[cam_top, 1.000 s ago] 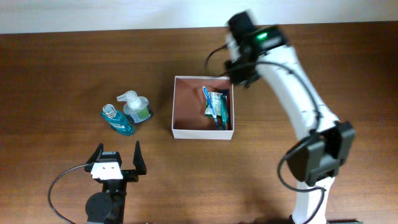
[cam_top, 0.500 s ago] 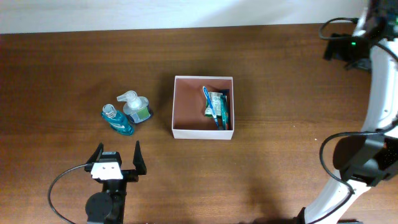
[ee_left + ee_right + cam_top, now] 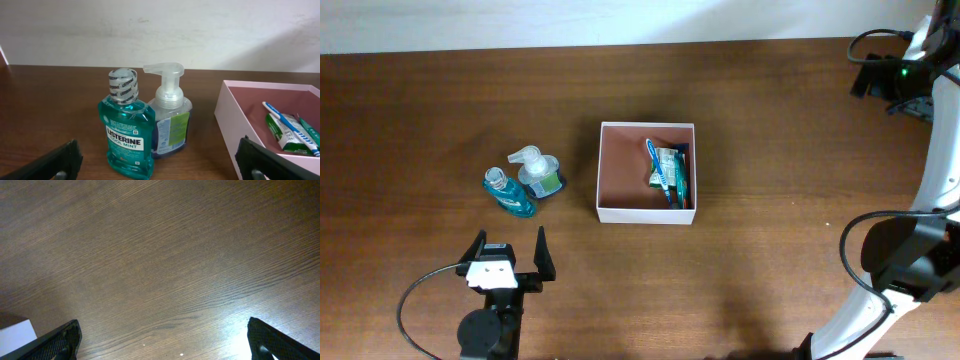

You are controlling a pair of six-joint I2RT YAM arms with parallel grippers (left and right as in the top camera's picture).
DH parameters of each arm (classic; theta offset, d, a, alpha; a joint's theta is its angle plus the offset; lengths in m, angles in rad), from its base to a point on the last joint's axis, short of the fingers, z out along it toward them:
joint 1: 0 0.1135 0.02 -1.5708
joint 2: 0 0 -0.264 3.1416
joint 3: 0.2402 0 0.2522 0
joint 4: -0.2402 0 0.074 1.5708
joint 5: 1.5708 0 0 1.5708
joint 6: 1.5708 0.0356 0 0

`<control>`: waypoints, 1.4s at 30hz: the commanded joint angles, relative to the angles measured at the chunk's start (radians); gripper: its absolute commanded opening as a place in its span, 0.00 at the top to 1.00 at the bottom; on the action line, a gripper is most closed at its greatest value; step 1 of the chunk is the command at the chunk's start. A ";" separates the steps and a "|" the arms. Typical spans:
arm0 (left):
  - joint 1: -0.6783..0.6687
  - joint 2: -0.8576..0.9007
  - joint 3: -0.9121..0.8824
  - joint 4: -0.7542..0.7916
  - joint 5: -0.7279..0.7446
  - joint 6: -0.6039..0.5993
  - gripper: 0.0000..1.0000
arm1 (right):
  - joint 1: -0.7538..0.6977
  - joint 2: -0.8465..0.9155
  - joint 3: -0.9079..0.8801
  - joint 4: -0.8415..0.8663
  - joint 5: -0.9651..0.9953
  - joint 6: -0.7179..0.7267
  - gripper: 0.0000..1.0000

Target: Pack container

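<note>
The container (image 3: 623,172), a shallow white-walled box with a reddish-brown inside, sits mid-table and holds a toothbrush and green packets (image 3: 666,170) along its right side. In the left wrist view its near wall (image 3: 233,118) is at the right, with the toothbrush (image 3: 285,123) inside. A teal mouthwash bottle (image 3: 510,194) (image 3: 127,136) and a clear pump bottle (image 3: 540,175) (image 3: 171,120) stand together left of the box. My left gripper (image 3: 510,240) (image 3: 160,167) is open at the front edge, facing the bottles and short of them. My right gripper (image 3: 162,340) is open and empty over bare wood.
The right arm (image 3: 940,150) rises along the table's right edge, its wrist (image 3: 885,80) at the far back right. A white corner of the box (image 3: 15,331) shows at the lower left of the right wrist view. A pale wall runs behind the table.
The right arm has swung from the container's back right corner away to the table's far right edge, and its jaws have opened. The left arm and bottles have not moved.
</note>
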 commanded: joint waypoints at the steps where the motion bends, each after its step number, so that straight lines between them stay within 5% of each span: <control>1: 0.006 -0.005 -0.008 0.003 0.011 -0.002 0.01 | -0.001 -0.020 0.006 -0.003 -0.010 0.008 0.01; 16: 0.006 -0.005 -0.008 0.008 0.011 -0.003 0.01 | -0.001 -0.020 0.006 -0.003 -0.010 0.008 0.01; 27: 0.007 -0.004 0.035 0.213 0.027 -0.002 0.01 | -0.001 -0.020 0.006 -0.003 -0.010 0.008 0.01; 35: 0.007 0.159 0.387 0.158 -0.140 0.072 0.01 | -0.001 -0.020 0.006 -0.003 -0.010 0.008 0.02; 42: 0.007 0.616 0.914 -0.137 -0.124 0.127 0.01 | -0.001 -0.020 0.006 -0.003 -0.010 0.008 0.01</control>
